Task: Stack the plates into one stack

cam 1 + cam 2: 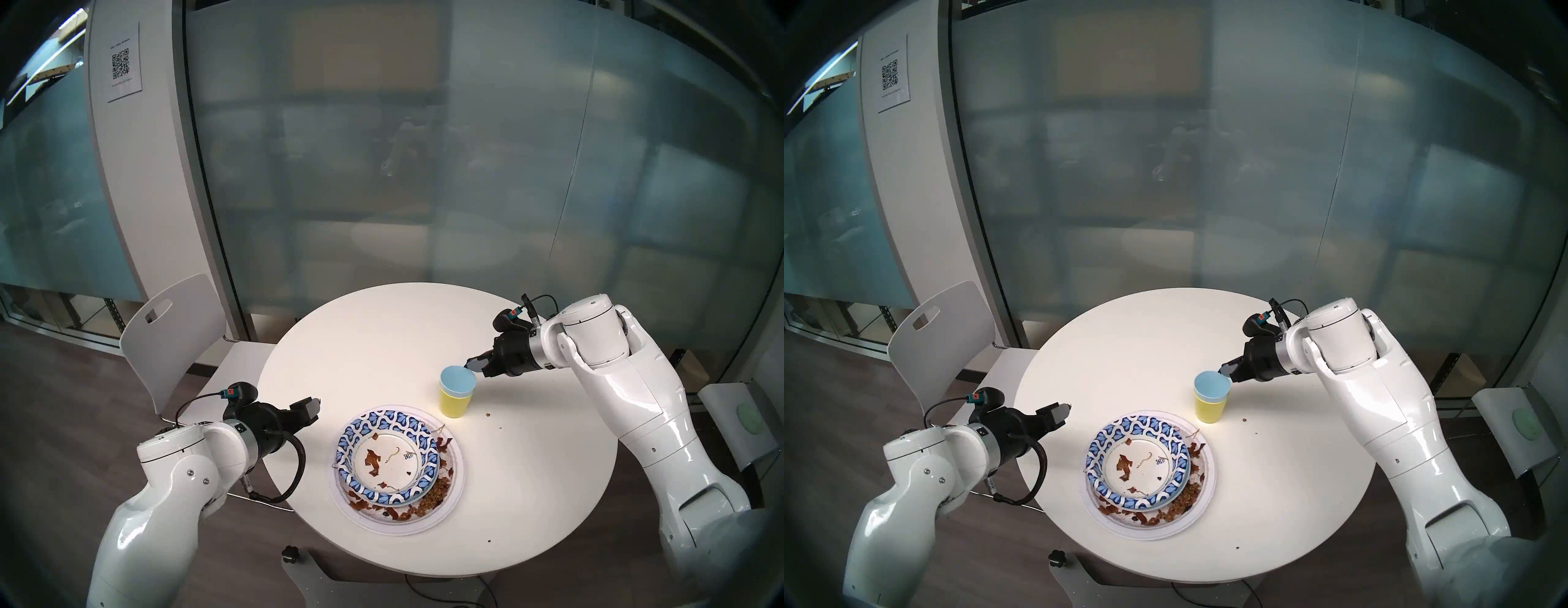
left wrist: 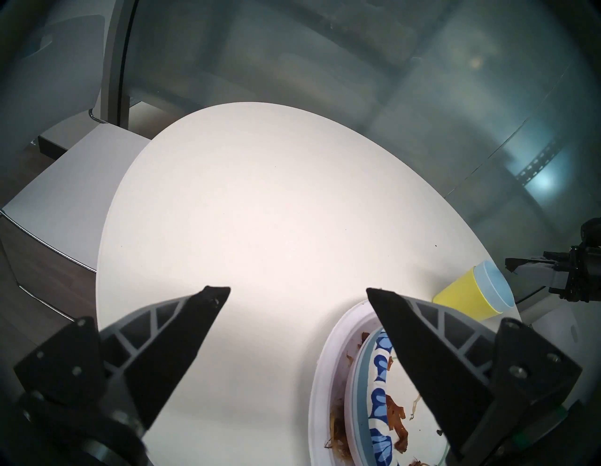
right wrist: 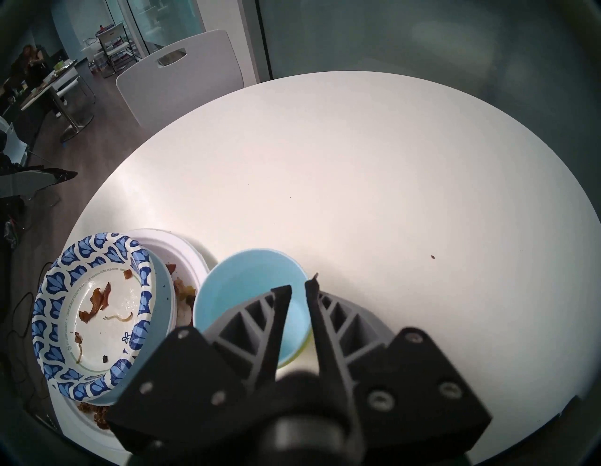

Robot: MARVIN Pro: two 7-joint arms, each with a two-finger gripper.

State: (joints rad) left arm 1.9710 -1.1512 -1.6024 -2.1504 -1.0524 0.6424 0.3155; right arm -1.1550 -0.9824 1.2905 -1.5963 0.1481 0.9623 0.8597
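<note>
- Four plates in view, already in one pile near the front of the tabletop [image 1: 382,331]: largest white paper plate [image 1: 369,520] at the bottom, light-blue plate [image 3: 164,286] showing only as a thin crescent in the middle, patterned-rim plate [image 1: 382,418] on top, sitting off-centre toward the left.
- Pale-pink plate also in the pile, only its rim showing, just below the light-blue plate.
- Two cups, nested: light-blue cup [image 1: 458,379] inside yellow cup [image 1: 455,403], upright, just beyond the pile.
- Two tools. Left tool [image 2: 297,289] spread wide, holding nothing, hanging over the tabletop edge beside the pile.
- Right tool [image 3: 299,286] parted only narrowly, tips right at the blue cup's rim, nothing clamped between them as far as the wrist view shows; contact with the rim impossible to rule out.
- Risk: dragging or tipping the cup pair when pulling away, caused by a tip catching the rim with the gap so small.
- Risk: toppling cups onto the pile, close as they stand.
- Risk: top plate sliding or tilting, caused by brown scraps under it and its off-centre seat.
- Risk: more scraps spilling onto the tabletop if the pile gets nudged; a few crumbs [image 1: 488,413] already lying loose.
</note>
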